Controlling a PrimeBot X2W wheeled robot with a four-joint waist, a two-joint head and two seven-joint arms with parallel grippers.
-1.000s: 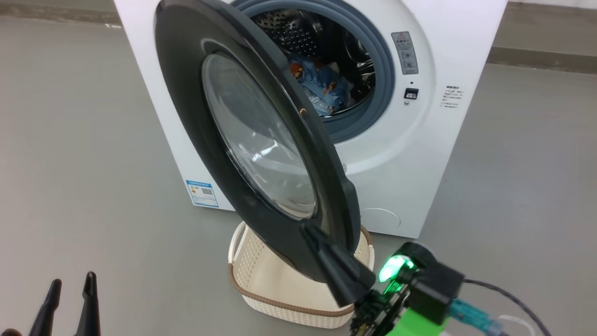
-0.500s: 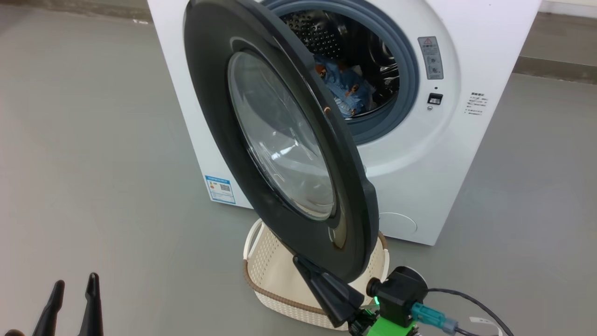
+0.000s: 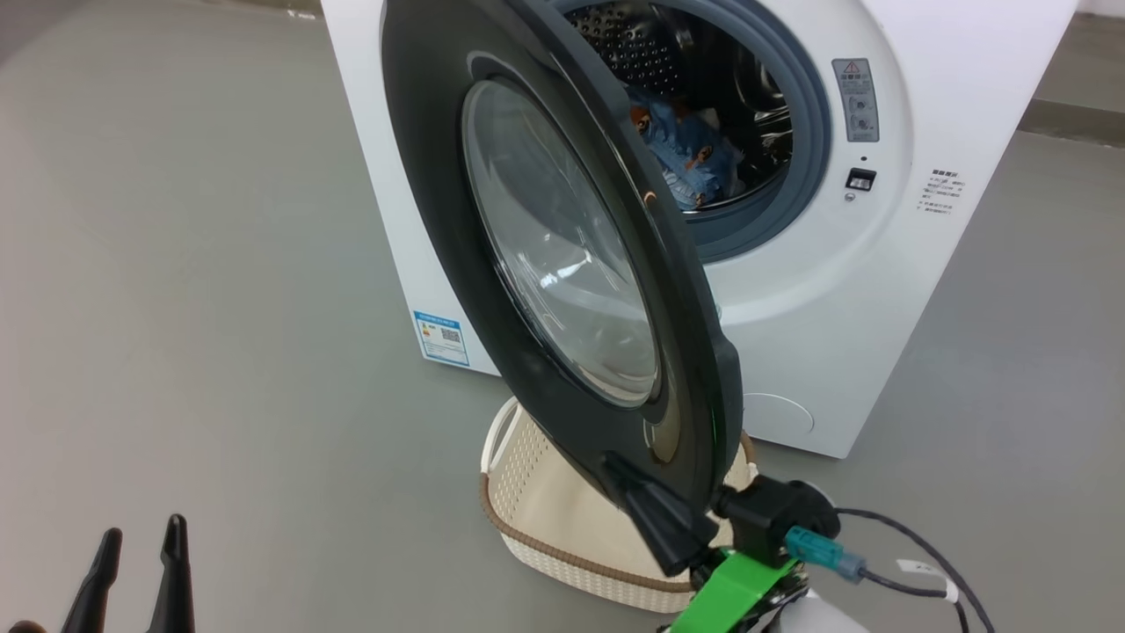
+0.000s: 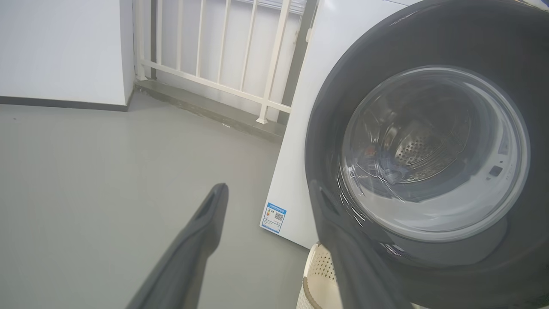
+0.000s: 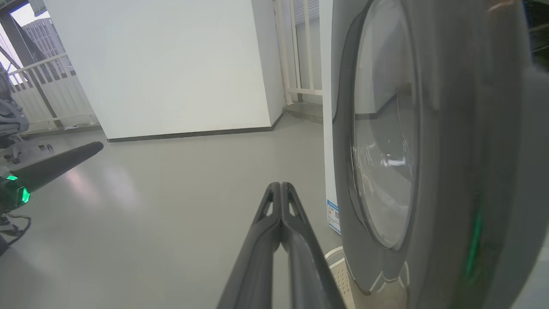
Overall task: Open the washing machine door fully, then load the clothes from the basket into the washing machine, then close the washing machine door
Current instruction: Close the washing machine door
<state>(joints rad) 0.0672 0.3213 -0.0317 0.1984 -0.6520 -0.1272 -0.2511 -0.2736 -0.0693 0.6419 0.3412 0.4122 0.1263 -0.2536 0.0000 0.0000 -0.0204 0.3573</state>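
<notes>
Right gripper (image 3: 615, 466) pressed together at washing machine door (image 3: 545, 264) lower edge, bottom centre. Left gripper (image 3: 141, 527) spread, lower left. Clothes (image 3: 694, 158) inside drum (image 3: 633, 53), upper right.

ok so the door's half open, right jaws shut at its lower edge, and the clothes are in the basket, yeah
No: the head view shows the clothes inside the washing machine, not in the basket. The door is half open, the right gripper at its lower edge, jaws shut.

The black-ringed washing machine door (image 3: 554, 255) stands half open above the cream basket (image 3: 545, 519). Blue printed clothes (image 3: 690, 158) lie in the drum of the white washing machine (image 3: 879, 290).
</notes>
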